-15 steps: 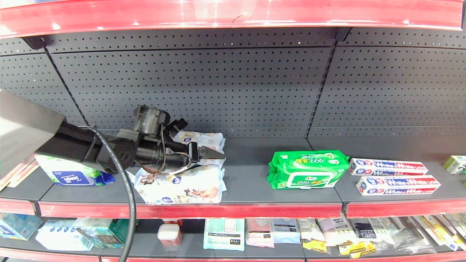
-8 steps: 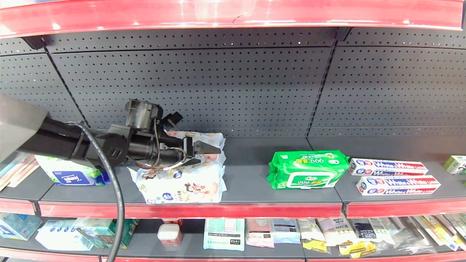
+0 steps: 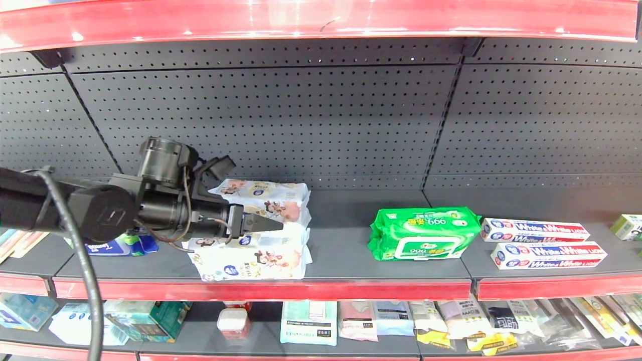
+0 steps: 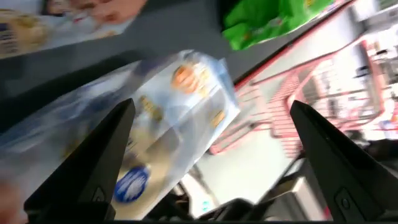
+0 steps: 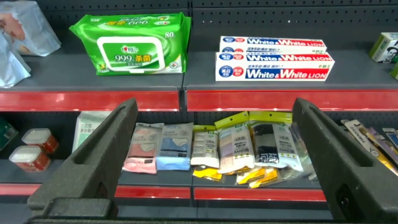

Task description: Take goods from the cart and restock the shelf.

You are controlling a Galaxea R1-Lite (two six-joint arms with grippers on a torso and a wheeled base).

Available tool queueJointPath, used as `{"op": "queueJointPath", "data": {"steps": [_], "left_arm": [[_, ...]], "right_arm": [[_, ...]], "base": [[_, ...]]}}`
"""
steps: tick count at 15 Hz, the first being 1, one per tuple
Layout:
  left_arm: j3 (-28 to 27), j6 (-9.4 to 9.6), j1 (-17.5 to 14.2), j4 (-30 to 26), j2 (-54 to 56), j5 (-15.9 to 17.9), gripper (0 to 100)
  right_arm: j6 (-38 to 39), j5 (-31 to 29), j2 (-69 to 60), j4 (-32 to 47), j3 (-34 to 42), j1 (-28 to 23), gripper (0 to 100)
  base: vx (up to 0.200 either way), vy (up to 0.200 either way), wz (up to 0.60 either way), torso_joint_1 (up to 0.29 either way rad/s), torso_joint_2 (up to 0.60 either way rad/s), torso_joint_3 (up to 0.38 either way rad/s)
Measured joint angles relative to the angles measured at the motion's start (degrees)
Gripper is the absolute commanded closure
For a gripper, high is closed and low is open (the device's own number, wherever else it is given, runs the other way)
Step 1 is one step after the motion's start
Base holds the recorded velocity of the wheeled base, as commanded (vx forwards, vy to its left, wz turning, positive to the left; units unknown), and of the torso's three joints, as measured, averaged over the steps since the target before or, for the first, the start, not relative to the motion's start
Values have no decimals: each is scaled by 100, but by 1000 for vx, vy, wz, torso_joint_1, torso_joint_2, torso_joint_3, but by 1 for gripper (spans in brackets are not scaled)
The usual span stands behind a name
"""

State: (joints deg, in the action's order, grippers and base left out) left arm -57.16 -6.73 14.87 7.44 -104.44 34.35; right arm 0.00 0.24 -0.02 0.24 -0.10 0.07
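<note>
Two white cartoon-printed wipes packs lie on the grey shelf [image 3: 341, 250], one at the front [image 3: 256, 258] and one behind it [image 3: 266, 198]. My left gripper [image 3: 268, 224] hovers just above the front pack, pointing right along the shelf. In the left wrist view the left gripper [image 4: 212, 106] is open, its fingers [image 4: 93, 168] wide apart, with the white pack [image 4: 174, 112] lying beyond them, not held. My right gripper [image 5: 216, 102] is open with nothing in it, out in front of the shelf's red edge [image 5: 249, 98].
A green wipes pack [image 3: 424, 233] and two toothpaste boxes [image 3: 534, 230] lie to the right on the same shelf. A blue and white pack [image 3: 113, 245] sits behind my left arm. Small goods [image 3: 308, 321] fill the lower shelf. Bare shelf lies between the white and green packs.
My left arm has drawn back to the left and dropped slightly, uncovering the rear pack. Both packs stay where they were.
</note>
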Motion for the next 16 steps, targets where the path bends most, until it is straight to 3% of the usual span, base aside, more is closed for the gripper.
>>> {"op": "queueJointPath", "data": {"steps": [4, 7, 9, 11, 16], "left_arm": [[319, 1113, -330, -55, 839, -791, 0], [975, 1630, -664, 72, 1665, -1290, 0], [1491, 1762, -973, 134, 2572, -1854, 0], [2048, 1770, -1245, 143, 3606, -2354, 0], [3329, 1406, -1647, -495, 6507, -2817, 0]], "right_arm": [[0, -2, 0, 0, 0, 0, 0], [0, 0, 0, 2, 5, 0, 0], [0, -2, 0, 2, 5, -2, 0], [0, -2, 0, 0, 2, 0, 0], [0, 0, 0, 2, 0, 0, 0]], "base": [[0, 0, 0, 0, 0, 0], [0, 0, 0, 0, 0, 0], [0, 0, 0, 0, 0, 0], [0, 0, 0, 0, 0, 0], [0, 0, 0, 0, 0, 0]]}}
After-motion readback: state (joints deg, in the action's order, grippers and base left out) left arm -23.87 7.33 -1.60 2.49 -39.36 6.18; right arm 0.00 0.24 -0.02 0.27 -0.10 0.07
